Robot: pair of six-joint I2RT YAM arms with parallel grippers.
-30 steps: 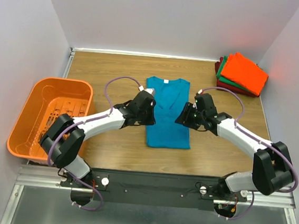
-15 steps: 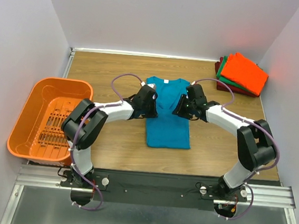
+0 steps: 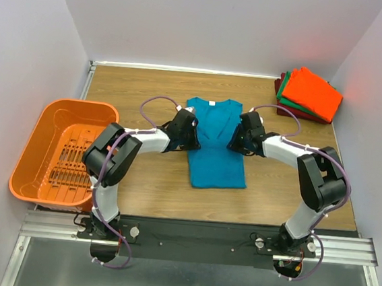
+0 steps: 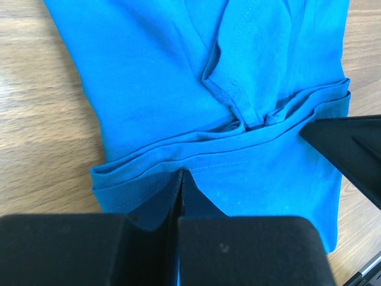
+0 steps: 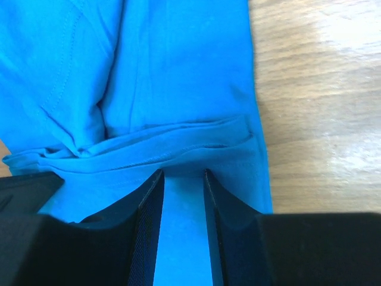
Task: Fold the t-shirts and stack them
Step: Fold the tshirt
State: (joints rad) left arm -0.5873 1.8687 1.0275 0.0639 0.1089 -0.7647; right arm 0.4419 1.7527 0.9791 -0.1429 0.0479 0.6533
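From above, the teal t-shirt (image 3: 214, 164) lies flat in the middle of the wooden bench (image 3: 149, 88), neck with its small white label toward the far side. The left claw (image 3: 191, 136) sits at its left edge and the right claw (image 3: 236, 142) at its right edge, level with each other. A folded stack of orange, green and dark red t-shirts (image 3: 311, 94) rests at the far right corner, and an orange basket (image 3: 43, 129) stands at the left. The left wrist view shows the left claw (image 4: 181, 179) with fingers pressed together and empty on top of the teal t-shirt (image 4: 149, 89), a ridge of cloth bunched just ahead. The right wrist view shows the right claw (image 5: 180, 179) with fingers a little apart, the teal t-shirt (image 5: 178, 71) showing in the gap.
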